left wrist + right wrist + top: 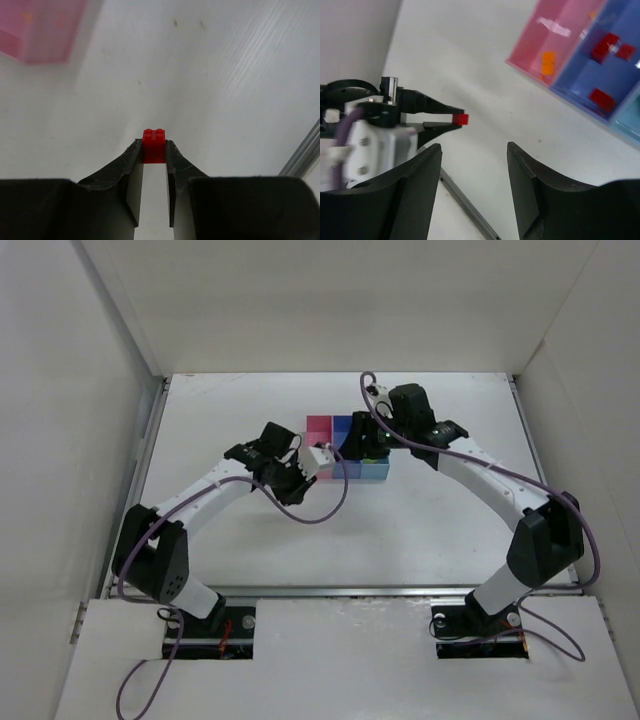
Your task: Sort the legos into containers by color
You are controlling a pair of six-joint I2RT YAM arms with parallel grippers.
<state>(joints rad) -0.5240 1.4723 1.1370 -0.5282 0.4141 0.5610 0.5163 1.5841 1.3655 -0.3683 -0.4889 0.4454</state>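
My left gripper (154,151) is shut on a small red brick (154,145), held at the fingertips above the white table. The pink bin (40,30) is blurred at the upper left of the left wrist view. In the right wrist view, the left gripper (454,120) and its red brick (461,119) are left of the tray. The pink bin (570,25) holds orange bricks (548,61). The blue bin (580,75) holds red bricks (602,98). An edge of the cyan bin (630,116) shows. My right gripper (474,150) is open and empty above the tray (318,425).
White walls enclose the table on the left, back and right. A metal rail (465,200) crosses the lower part of the right wrist view and also shows in the left wrist view (302,152). Purple cables hang from both arms.
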